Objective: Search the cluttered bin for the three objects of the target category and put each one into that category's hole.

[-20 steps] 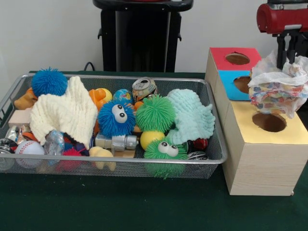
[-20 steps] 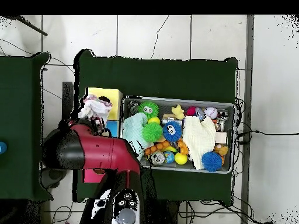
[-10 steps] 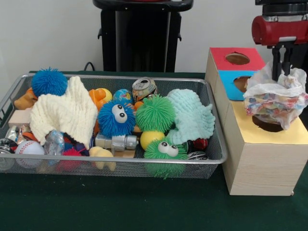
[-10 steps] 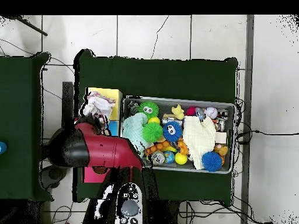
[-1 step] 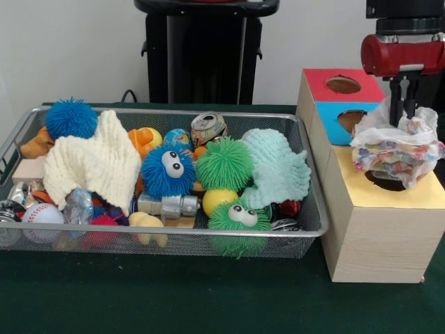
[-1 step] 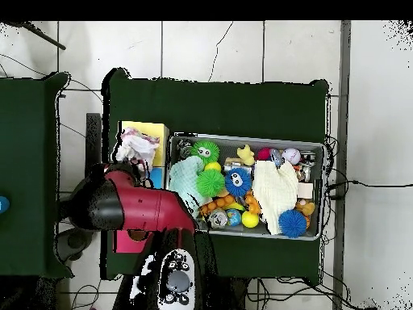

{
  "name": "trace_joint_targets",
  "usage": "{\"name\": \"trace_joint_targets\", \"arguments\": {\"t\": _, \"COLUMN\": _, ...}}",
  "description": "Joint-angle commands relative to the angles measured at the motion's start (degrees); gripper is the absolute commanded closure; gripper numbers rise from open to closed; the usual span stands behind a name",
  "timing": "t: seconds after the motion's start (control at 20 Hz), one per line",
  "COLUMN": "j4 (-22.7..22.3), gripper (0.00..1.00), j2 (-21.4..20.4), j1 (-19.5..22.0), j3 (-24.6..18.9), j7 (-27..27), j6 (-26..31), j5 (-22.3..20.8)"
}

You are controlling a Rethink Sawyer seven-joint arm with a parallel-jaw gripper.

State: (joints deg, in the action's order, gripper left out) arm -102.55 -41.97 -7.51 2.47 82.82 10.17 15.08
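A: Crinkled plastic bag (image 5: 396,146), speckled, pinched in the gripper (image 5: 403,111); a second ago it hung higher, now its bottom touches the yellow hole (image 5: 386,182). Release looks near.

B: Overhead shows the bag, and the red arm (image 6: 133,206) covering part of the box (image 6: 147,129); the front view shows the hole and grip.
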Motion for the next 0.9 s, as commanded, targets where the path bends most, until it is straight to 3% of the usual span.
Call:
{"name": "trace_joint_targets", "arguments": {"t": 0.05, "j4": -1.9, "gripper": 1.0, "j2": 2.45, "j1": -0.79, "j3": -0.78, "j7": 11.73, "j6": -0.51, "j5": -0.91}}
{"name": "trace_joint_targets", "arguments": {"t": 0.5, "j4": -1.61, "gripper": 1.0, "j2": 2.4, "j1": -2.02, "j3": 0.86, "j7": 11.87, "j6": 0.12, "j5": -0.66}}
{"name": "trace_joint_targets", "arguments": {"t": 0.9, "j4": 4.16, "gripper": 1.0, "j2": 0.69, "j1": -4.82, "j3": 5.68, "j7": 11.2, "j6": 10.01, "j5": -0.13}}
